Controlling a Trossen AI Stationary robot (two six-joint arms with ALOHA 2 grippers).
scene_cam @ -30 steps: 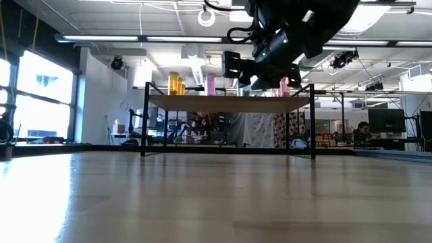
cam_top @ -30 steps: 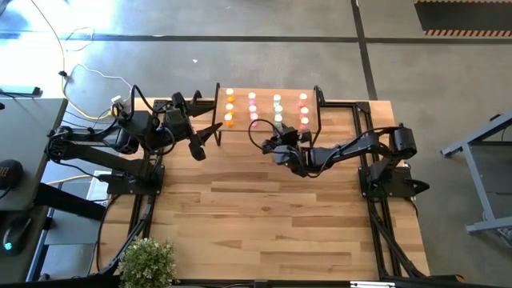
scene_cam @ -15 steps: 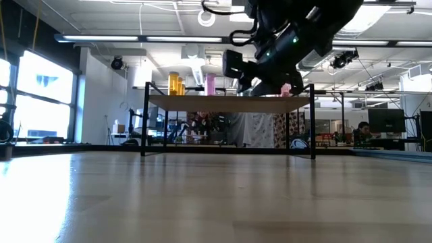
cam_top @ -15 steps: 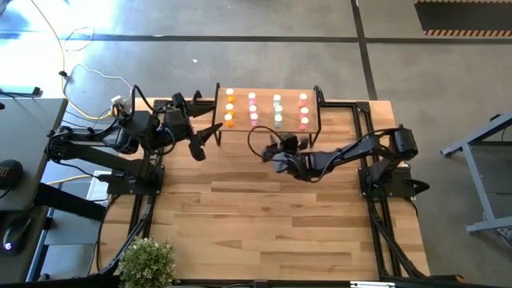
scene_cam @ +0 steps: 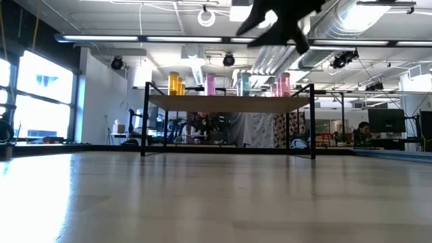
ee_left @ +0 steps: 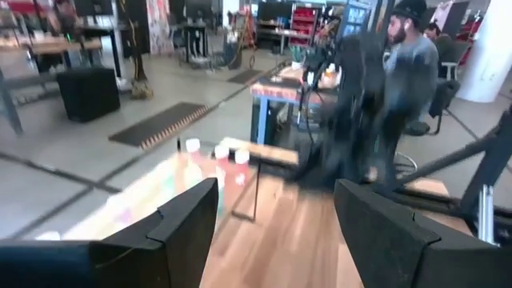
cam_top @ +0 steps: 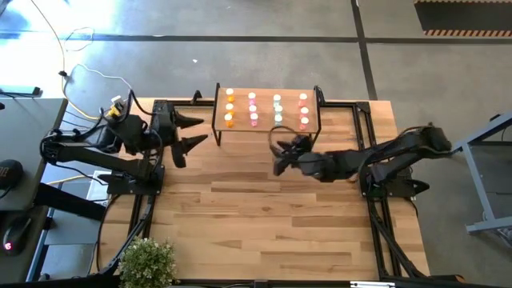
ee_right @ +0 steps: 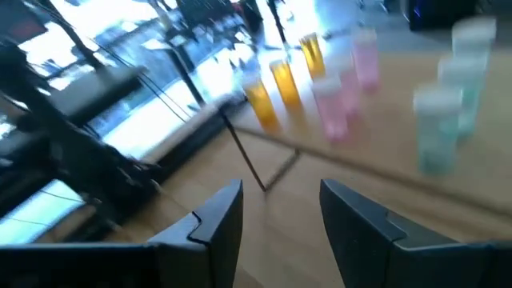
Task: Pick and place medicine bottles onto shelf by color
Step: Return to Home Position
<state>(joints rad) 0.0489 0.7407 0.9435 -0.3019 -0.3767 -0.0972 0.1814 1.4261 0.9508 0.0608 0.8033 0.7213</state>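
Bottles (cam_top: 253,108): all standing on the shelf (cam_top: 265,112), in four lines by colour (orange, pink, teal, red), three apiece.
Right gripper (cam_top: 279,158): over the table (cam_top: 264,208), just in front of the shelf, fingers parted, nothing held.
Left gripper (cam_top: 194,130): beside the shelf's left end, fingers spread wide, nothing held.
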